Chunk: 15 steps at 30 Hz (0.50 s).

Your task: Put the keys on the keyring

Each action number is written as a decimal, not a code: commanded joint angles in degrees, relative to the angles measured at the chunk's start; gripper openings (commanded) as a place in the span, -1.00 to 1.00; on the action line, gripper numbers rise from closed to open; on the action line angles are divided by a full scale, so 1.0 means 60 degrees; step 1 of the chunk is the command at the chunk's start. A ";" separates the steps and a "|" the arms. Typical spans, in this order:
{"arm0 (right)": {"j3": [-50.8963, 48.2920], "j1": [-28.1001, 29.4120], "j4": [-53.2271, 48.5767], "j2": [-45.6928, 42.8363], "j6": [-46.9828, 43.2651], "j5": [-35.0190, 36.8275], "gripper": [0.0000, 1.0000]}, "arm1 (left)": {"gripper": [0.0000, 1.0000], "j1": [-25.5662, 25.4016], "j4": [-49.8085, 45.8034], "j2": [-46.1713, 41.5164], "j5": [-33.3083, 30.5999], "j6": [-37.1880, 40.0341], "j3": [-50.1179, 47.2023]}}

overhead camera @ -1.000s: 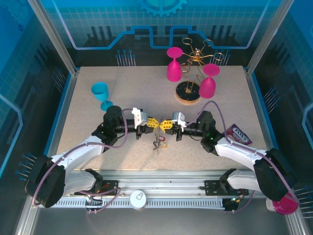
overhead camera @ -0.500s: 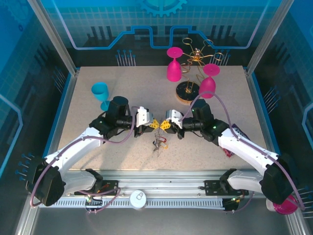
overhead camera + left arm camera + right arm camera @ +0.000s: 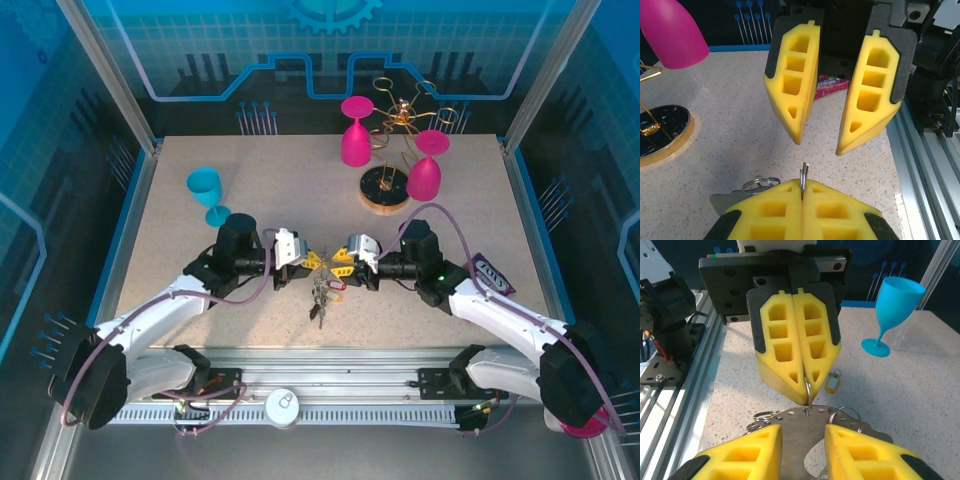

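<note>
A small steel keyring [image 3: 803,176] stands edge-on, pinched in my shut left gripper [image 3: 803,189]. In the right wrist view the keyring [image 3: 808,389] passes through a hole in a flat steel plate [image 3: 790,419] that carries more split rings [image 3: 762,418]. My right gripper [image 3: 802,434] is open, its fingers in front of that plate. Seen from above, the left gripper [image 3: 313,262] and right gripper [image 3: 341,266] meet tip to tip over the table's near middle. A bunch of keys [image 3: 320,292] with a red piece hangs under them. A yellow tag [image 3: 832,382] lies on the table.
A blue goblet [image 3: 205,190] stands at the left. Two pink goblets [image 3: 355,135] [image 3: 425,172] flank a gold wire stand on a round wooden base [image 3: 385,192] at the back right. A snack packet [image 3: 490,275] lies at the right. The metal rail [image 3: 330,375] runs along the near edge.
My right gripper has opened and let go of what it pinched. Both grippers have come slightly nearer the front edge. The left gripper stays shut on the keyring.
</note>
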 commanded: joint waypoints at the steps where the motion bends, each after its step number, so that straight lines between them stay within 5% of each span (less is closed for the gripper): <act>1: -0.0177 -0.0071 0.1625 0.0090 0.0519 -0.0546 -0.41 | -1.00 0.0008 0.2003 -0.0413 0.0401 -0.0663 -0.0444; 15: -0.0329 -0.0066 0.2492 0.0583 0.0522 -0.0639 -0.47 | -1.00 0.0006 0.3050 -0.0369 0.0982 -0.1208 -0.0803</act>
